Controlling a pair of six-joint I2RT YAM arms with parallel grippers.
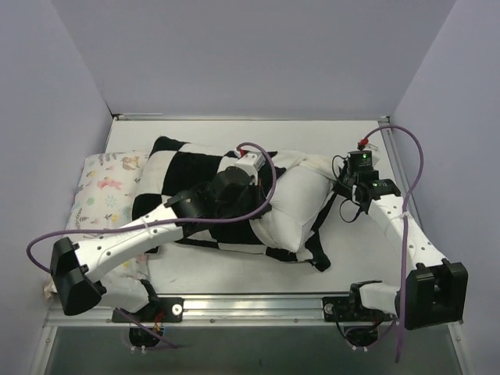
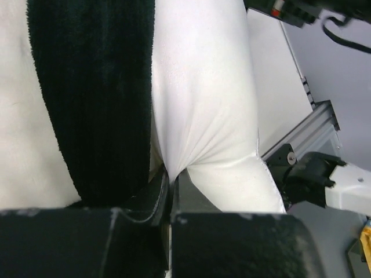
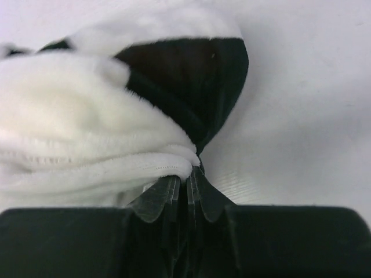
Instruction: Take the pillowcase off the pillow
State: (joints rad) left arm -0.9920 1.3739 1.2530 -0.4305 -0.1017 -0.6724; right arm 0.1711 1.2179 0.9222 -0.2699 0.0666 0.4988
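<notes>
The black and white checkered pillowcase (image 1: pixel 181 186) lies across the middle of the table, its open end bunched around the plump white pillow (image 1: pixel 295 209). My left gripper (image 1: pixel 268 186) reaches over the case and is shut on a pinch of the pillow's smooth white cloth (image 2: pixel 203 87); the left gripper (image 2: pixel 171 176) has the black plush pillowcase (image 2: pixel 93 87) beside it. My right gripper (image 1: pixel 344 198) sits at the pillow's right end. The right gripper (image 3: pixel 194 171) is shut on the pillowcase's folded plush edge (image 3: pixel 87 121).
A pastel floral pillow (image 1: pixel 105 187) lies at the left against the wall. An aluminium rail (image 1: pixel 258 305) runs along the near edge between the arm bases. Purple cables loop off both arms. Walls close in the table on three sides.
</notes>
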